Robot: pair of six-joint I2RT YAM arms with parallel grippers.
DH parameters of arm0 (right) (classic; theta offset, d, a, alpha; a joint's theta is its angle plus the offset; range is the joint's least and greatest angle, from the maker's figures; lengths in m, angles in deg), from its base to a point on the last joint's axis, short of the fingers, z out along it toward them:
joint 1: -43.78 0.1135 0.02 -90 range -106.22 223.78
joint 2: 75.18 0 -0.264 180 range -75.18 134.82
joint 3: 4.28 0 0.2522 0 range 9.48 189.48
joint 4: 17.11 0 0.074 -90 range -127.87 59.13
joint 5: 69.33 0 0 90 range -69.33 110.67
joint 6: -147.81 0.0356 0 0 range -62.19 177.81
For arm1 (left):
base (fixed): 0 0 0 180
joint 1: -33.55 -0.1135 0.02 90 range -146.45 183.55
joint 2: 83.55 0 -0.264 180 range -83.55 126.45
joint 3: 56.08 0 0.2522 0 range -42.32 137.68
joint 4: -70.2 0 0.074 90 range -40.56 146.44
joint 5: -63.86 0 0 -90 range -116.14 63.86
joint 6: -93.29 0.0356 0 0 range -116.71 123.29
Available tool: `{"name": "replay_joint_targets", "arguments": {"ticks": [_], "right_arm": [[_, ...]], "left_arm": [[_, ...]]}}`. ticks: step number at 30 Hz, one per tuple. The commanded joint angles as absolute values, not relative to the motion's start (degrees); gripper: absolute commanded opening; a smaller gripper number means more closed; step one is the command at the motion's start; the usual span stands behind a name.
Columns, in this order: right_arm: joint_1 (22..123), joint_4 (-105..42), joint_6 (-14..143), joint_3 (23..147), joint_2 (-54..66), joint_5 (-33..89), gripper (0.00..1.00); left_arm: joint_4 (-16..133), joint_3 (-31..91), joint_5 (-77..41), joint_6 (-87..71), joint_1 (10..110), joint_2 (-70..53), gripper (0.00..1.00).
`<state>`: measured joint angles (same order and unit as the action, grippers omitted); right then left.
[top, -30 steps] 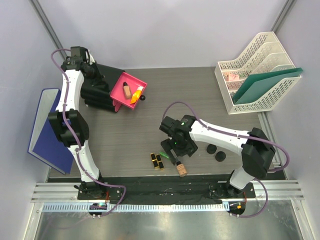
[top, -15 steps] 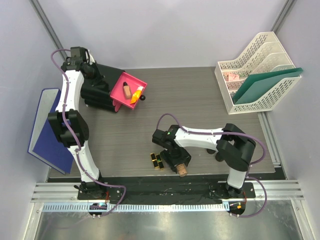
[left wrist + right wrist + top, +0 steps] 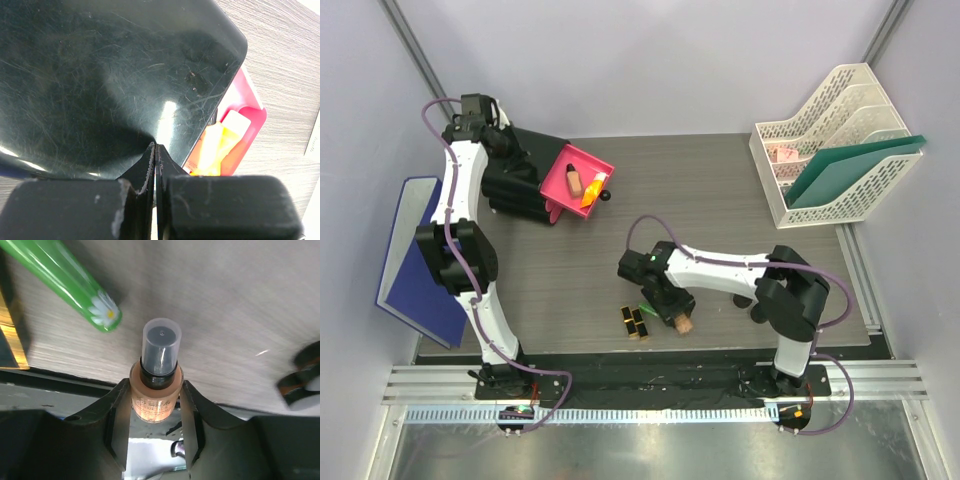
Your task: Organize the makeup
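Observation:
A beige foundation bottle (image 3: 156,390) with a black pump and clear cap lies on its side near the table's front edge. My right gripper (image 3: 155,392) has a finger pressed on each side of its body; in the top view that gripper (image 3: 672,314) covers most of the bottle (image 3: 684,323). A green tube (image 3: 65,280) and two black-and-gold lipsticks (image 3: 634,322) lie just to its left. Two black compacts (image 3: 752,305) sit to the right. My left gripper (image 3: 155,150) is shut and empty over the black box (image 3: 100,75). The box's pink drawer (image 3: 558,171) stands open, holding another beige bottle (image 3: 574,181) and an orange tube (image 3: 593,190).
A white file rack (image 3: 830,140) with a green folder stands at the back right. A blue binder (image 3: 410,255) leans off the table's left edge. The black rail at the front edge (image 3: 650,368) runs just in front of the held bottle.
My right gripper has swung left and down over the foundation bottle and closed its fingers onto it. The left arm has not moved.

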<state>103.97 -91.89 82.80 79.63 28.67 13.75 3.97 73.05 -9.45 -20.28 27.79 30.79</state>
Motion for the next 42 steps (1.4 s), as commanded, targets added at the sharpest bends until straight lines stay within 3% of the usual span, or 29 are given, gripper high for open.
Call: {"name": "replay_joint_targets", "arguments": {"ticks": [1, 7, 21, 29, 42], "right_arm": [[102.59, -93.62, 79.44, 92.78, 25.36, 6.44, 0.01], [97.85, -93.54, 75.04, 111.06, 31.59, 5.9, 0.01], [87.56, -88.98, 76.79, 154.2, 54.44, 25.41, 0.01], [86.06, -74.48, 83.37, 152.04, 54.37, 34.28, 0.01], [85.36, -57.51, 92.08, 153.96, 60.86, 38.6, 0.01]], "left_arm": [[-3.41, 70.01, -12.52, -18.07, 27.48, 32.72, 0.0], [-3.32, 69.65, -12.52, -18.15, 27.48, 32.55, 0.0], [-3.68, 70.18, -12.52, -17.98, 27.48, 32.55, 0.0], [-4.03, 69.92, -12.43, -18.06, 27.48, 32.37, 0.0], [-4.03, 70.01, -12.25, -17.71, 27.48, 32.99, 0.0]]}}
